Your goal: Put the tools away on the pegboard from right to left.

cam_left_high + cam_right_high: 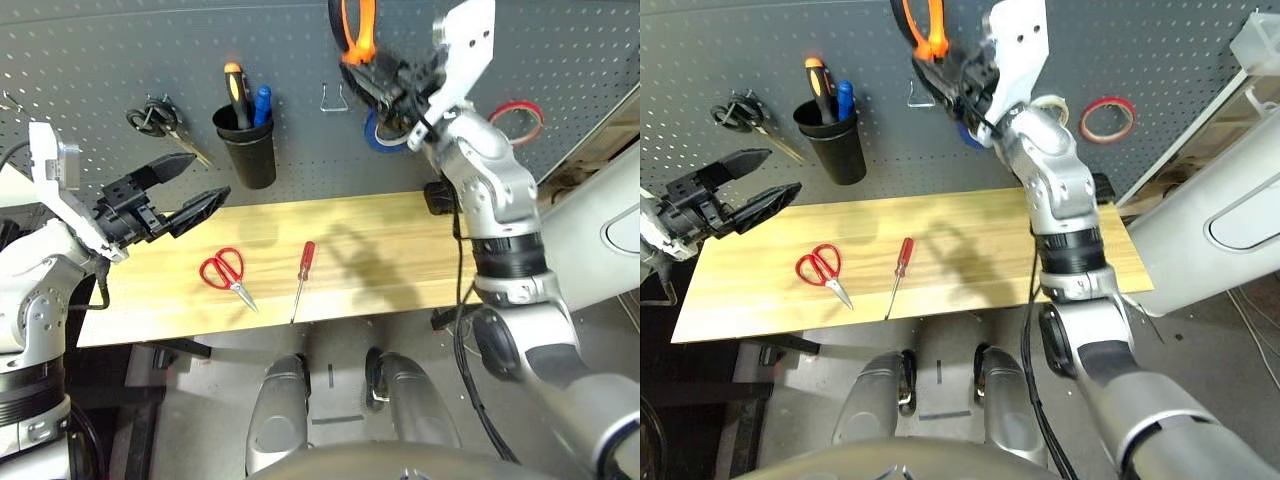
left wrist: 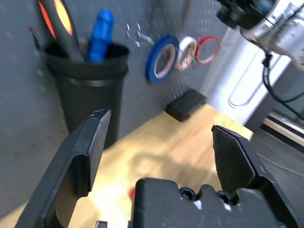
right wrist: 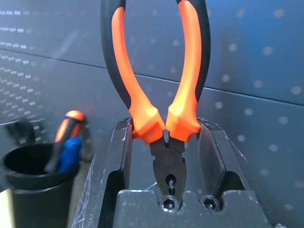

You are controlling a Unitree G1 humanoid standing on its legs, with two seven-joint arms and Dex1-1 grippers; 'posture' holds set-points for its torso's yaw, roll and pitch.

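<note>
Orange-and-black-handled pliers [image 3: 183, 109] held between the right gripper's [image 3: 165, 137] two fingers, partly open around them, handles up, jaws down, in front of the dark grey perforated pegboard [image 1: 300, 60]. Landmark: black plastic cup [image 1: 246, 150] on the board. Left gripper [image 1: 215, 175] wide open, empty, near cup. Red tape ring [image 1: 1107, 119] on board, well right of cup. Red-handled metal scissors [image 1: 228, 275] and slim red-handled screwdriver [image 1: 303, 268] lie on the light wooden tabletop [image 1: 400, 240] below cup. Silver wire hook [image 1: 334, 98] right of cup, probably bare; partly hard to make out.
</note>
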